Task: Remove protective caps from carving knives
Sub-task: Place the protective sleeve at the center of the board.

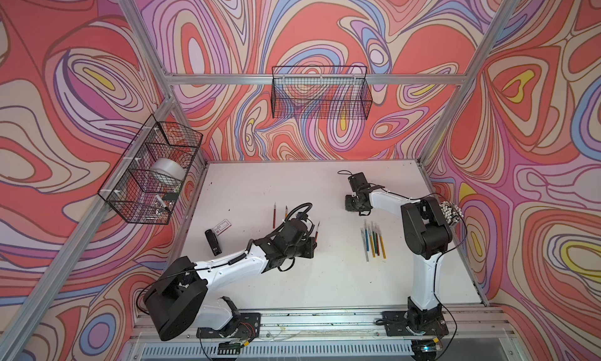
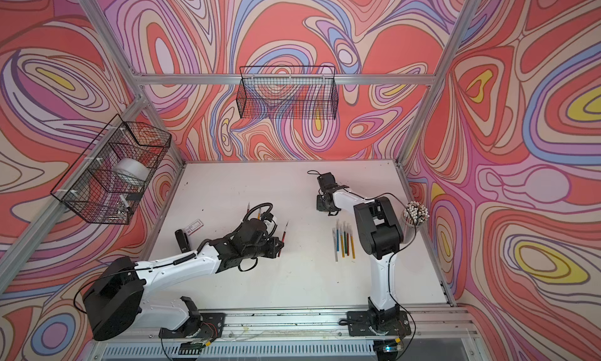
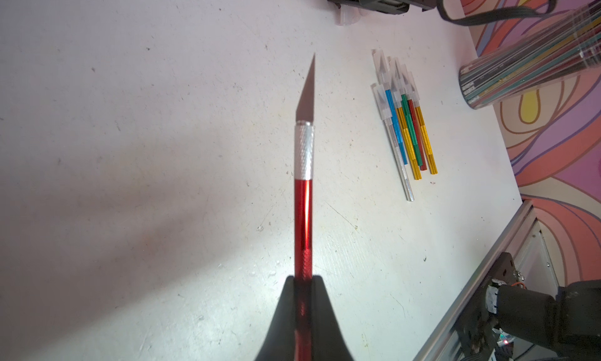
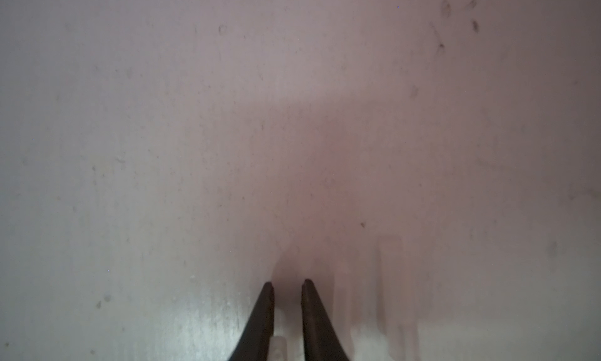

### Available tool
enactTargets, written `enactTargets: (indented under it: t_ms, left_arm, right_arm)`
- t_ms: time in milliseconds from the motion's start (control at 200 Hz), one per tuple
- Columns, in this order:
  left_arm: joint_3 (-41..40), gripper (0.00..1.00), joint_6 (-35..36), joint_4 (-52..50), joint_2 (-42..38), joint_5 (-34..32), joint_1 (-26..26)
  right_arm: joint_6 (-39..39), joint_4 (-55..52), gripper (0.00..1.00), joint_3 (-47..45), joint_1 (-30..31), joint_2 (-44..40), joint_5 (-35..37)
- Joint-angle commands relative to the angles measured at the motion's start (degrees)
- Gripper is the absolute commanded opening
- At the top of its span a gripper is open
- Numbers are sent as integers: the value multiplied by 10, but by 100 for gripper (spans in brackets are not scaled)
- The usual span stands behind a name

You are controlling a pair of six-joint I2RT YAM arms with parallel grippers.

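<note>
Over the middle of the white tabletop (image 3: 130, 148), my left gripper (image 3: 303, 278) is clamped on the rear of a slim red metallic carving knife (image 3: 303, 213). Its pointed silver blade (image 3: 307, 93) stands bare and aims away from the wrist, clear of the surface. Toward the far side, my right gripper (image 4: 287, 283) hangs low over the table with its jaws slightly parted. A small translucent whitish protective cap (image 4: 279, 347) sits low between them and looks narrower than the gap, so I judge it let go rather than pinched. Six more knives (image 3: 403, 128) with blue, gold, green, red and silver handles lie bunched beside the right arm, each wearing its cap. My worries from here are three. The exposed tip could gouge the table if I swing or lower the left arm carelessly. The loose cap could cling to a jaw and get dragged along. Reaching into that tight bundle could scatter the knives or catch two at once.
</note>
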Motion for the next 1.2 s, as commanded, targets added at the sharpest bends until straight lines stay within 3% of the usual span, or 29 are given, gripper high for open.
enactTargets:
  t_ms: [0, 451, 596, 896, 1197]
  left_arm:
    - [15, 0, 1, -13, -11, 1, 3]
    - [15, 0, -1, -11, -8, 5, 3]
    - [18, 0, -4, 17, 8, 37, 4]
    - [65, 0, -22, 112, 127, 122, 3]
    - [170, 0, -27, 129, 255, 185, 3]
  right_arm:
    - [1, -2, 21, 11, -2, 17, 7]
    - [-1, 22, 24, 5, -2, -1, -50]
    - [2, 24, 24, 2, -3, -8, -63]
    - [10, 15, 24, 1, -4, -23, -76]
    - [8, 12, 24, -6, -7, -36, -75]
